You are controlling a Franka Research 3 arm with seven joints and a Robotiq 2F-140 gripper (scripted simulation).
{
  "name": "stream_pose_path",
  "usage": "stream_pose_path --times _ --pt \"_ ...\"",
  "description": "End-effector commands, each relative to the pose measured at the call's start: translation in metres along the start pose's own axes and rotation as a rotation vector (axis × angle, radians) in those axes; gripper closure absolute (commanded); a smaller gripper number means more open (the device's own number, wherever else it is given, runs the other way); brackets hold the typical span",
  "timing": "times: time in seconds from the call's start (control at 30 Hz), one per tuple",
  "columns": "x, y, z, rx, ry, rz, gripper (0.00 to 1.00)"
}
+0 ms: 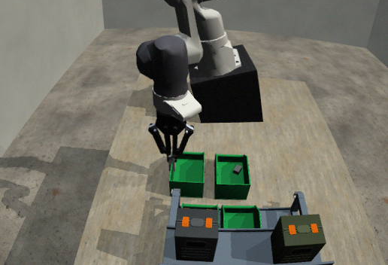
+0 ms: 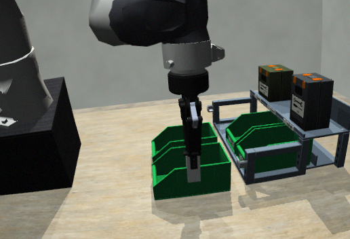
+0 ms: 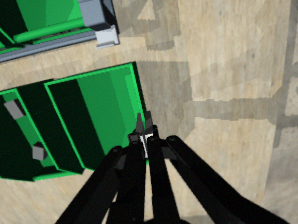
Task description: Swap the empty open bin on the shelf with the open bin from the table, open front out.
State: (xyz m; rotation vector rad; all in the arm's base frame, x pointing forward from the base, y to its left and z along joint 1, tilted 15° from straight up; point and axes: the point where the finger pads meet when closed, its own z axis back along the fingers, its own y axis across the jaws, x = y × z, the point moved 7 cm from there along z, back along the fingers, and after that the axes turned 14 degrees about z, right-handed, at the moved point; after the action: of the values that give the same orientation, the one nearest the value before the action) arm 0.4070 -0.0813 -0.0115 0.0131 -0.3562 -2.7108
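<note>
My gripper (image 1: 172,161) (image 2: 194,172) (image 3: 145,120) is shut on one side wall of an empty green open bin (image 1: 189,169) (image 2: 214,179) (image 3: 100,110). One finger is outside the wall, one inside. The bin looks level, its low front toward the robot base; whether its base touches the table I cannot tell. Beside it, a second green bin (image 1: 231,192) (image 2: 176,132) stands on the table with grey parts (image 1: 237,169) (image 3: 15,109) in it. On the blue-grey shelf (image 1: 244,244) (image 2: 271,150) (image 3: 50,48) stand two green bins, with a free place at the right in the top view.
A dark grey case (image 1: 196,244) (image 2: 311,101) and an olive case (image 1: 298,236) (image 2: 275,84) stand on the shelf's upper board. The shelf's end posts rise close to the held bin's rear side. The robot's black pedestal (image 1: 229,101) (image 2: 37,152) is at the opposite side.
</note>
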Motion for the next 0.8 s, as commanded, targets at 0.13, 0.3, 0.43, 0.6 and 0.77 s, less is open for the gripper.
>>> stream_pose_path --times 0.13,0.3,0.43,0.6,0.77 --pt "-0.0025 0.0004 -0.0013 0.000 0.008 -0.006 1.00" --pt "-0.0025 0.0004 -0.0013 0.000 0.008 -0.006 1.00" --pt "-0.0025 0.0004 -0.0013 0.000 0.008 -0.006 1.00" --pt "-0.0025 0.0004 -0.0013 0.000 0.008 -0.006 0.85" --pt "-0.0025 0.0004 -0.0013 0.000 0.008 -0.006 0.85"
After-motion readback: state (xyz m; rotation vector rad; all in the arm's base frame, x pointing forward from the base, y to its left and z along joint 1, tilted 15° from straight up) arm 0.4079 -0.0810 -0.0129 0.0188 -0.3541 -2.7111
